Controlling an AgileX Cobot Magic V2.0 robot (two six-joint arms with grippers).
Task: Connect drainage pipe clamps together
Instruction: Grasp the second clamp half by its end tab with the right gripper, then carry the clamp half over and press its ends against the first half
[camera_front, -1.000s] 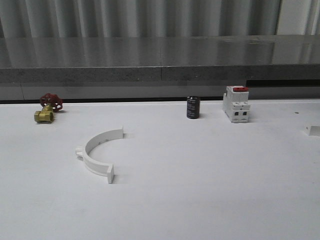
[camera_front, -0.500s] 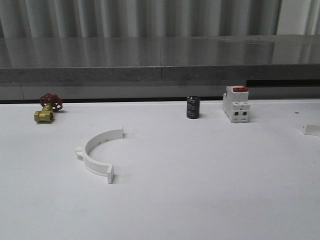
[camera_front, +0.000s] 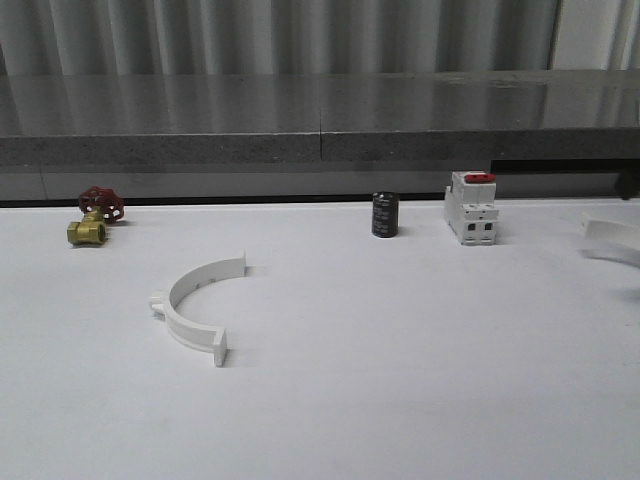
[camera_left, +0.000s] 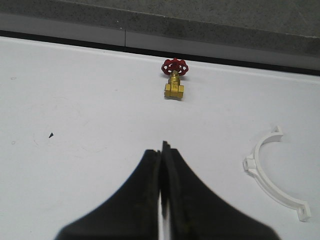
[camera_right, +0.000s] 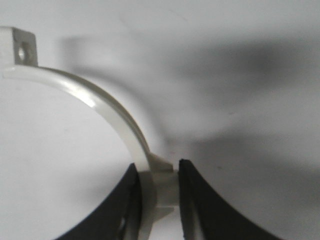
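Note:
One white drainage pipe clamp lies flat on the white table, left of centre, its opening facing right; it also appears in the left wrist view. The other clamp half hangs blurred at the far right edge, just above the table. My right gripper is shut on that half-ring at its outer lug, and the arc curves away to a flat end tab. My left gripper is shut with nothing in it, hovering over bare table to the left of the lying clamp.
A brass valve with a red handwheel sits at the back left. A black cylinder and a white breaker with a red top stand at the back, right of centre. A grey ledge runs behind the table.
The clamp half at the right edge has risen off the table and shifted slightly left. The lying clamp and the other objects have not moved.

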